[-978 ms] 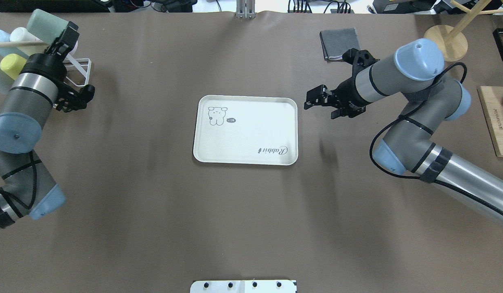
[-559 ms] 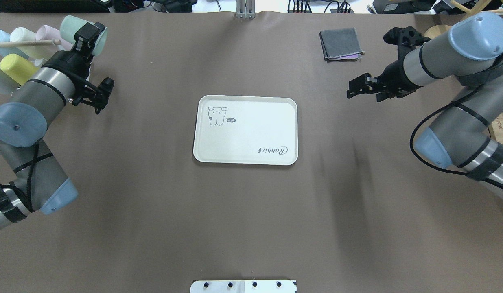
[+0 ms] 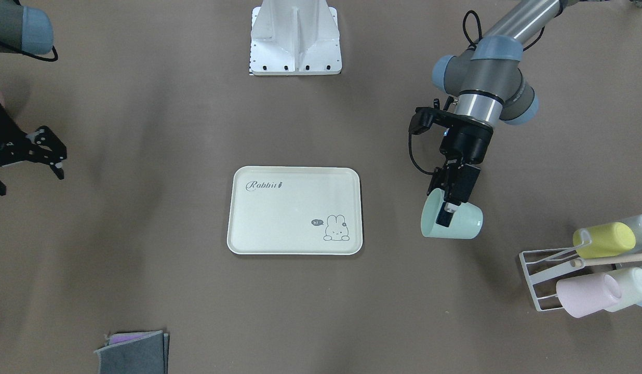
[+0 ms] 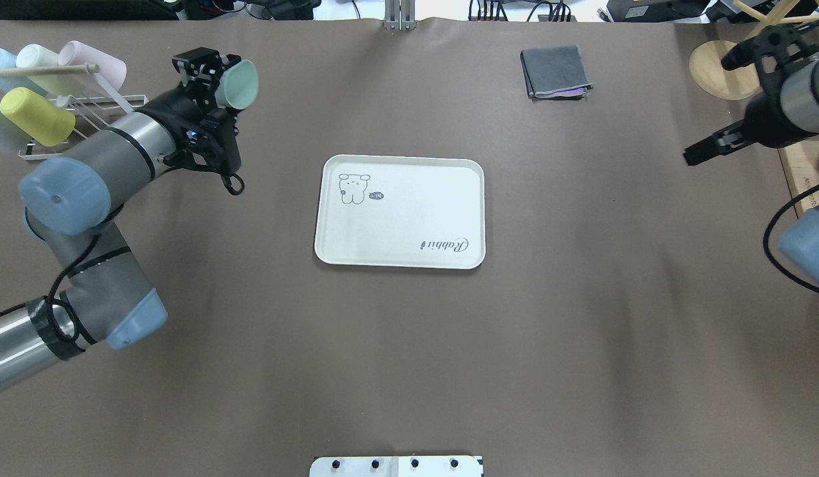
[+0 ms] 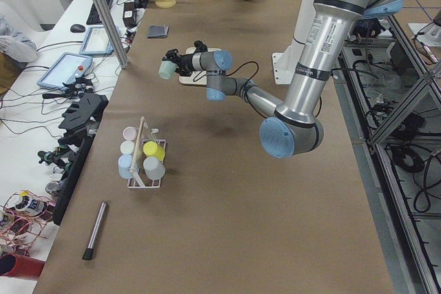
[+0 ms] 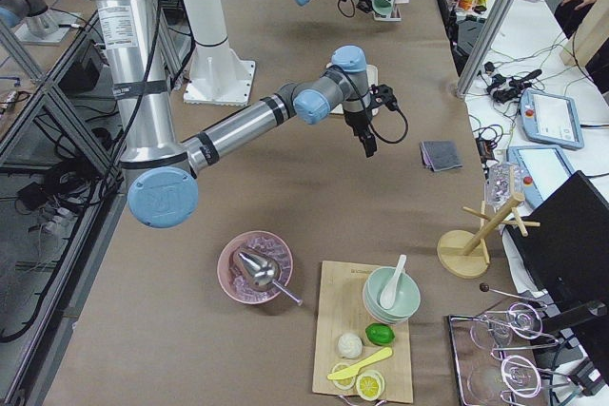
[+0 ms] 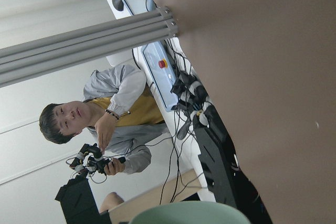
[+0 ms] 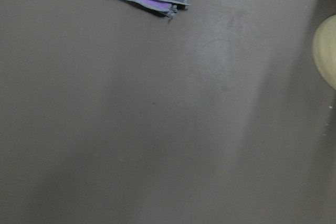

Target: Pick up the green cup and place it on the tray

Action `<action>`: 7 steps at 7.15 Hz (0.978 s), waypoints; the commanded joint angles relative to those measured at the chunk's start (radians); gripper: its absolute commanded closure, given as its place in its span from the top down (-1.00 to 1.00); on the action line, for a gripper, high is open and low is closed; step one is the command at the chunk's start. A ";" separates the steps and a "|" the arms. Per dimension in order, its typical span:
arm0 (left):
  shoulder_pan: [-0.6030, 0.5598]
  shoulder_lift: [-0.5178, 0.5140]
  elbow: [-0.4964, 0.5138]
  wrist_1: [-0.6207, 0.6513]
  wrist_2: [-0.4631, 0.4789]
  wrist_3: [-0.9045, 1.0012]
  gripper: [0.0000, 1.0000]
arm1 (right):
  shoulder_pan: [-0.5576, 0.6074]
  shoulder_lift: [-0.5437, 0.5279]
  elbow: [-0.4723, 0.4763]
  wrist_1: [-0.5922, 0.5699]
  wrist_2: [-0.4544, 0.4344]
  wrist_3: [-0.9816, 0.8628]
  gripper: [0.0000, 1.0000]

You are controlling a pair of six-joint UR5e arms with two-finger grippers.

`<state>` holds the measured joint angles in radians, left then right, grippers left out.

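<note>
So, left gripper (image 3: 447,203) fingers pinching the green cup (image 3: 458,224), cup tipped on its side, held off the table, between cup rack (image 3: 531,283) and tray (image 3: 238,208), clear of both, right gripper (image 4: 698,152) way off, its fingers open.

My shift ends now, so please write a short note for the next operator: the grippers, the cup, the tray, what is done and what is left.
Left gripper: shut on the green cup, which is in the air on its side, between the rack and the tray.
Right gripper: open, empty, far from the tray.
Tray: nothing on it.
Done: cup picked up.
Left: carry it over the tray, set it down, release.
</note>
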<state>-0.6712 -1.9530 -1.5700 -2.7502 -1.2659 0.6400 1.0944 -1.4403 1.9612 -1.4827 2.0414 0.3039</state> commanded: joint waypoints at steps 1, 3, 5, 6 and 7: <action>0.080 -0.033 0.028 -0.022 -0.007 -0.254 0.41 | 0.172 -0.034 0.047 -0.227 0.006 -0.281 1.00; 0.139 -0.107 0.143 -0.098 0.002 -0.432 0.41 | 0.333 -0.095 -0.028 -0.231 0.133 -0.311 1.00; 0.211 -0.205 0.231 -0.129 0.066 -0.612 0.42 | 0.432 -0.153 -0.093 -0.234 0.230 -0.308 1.00; 0.252 -0.237 0.243 -0.129 0.129 -0.634 0.42 | 0.465 -0.167 -0.106 -0.237 0.252 -0.302 1.00; 0.262 -0.247 0.254 -0.129 0.140 -0.660 0.42 | 0.493 -0.169 -0.123 -0.237 0.266 -0.308 1.00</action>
<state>-0.4343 -2.1770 -1.3334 -2.8777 -1.1588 0.0187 1.5500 -1.5996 1.8583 -1.7181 2.2843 -0.0020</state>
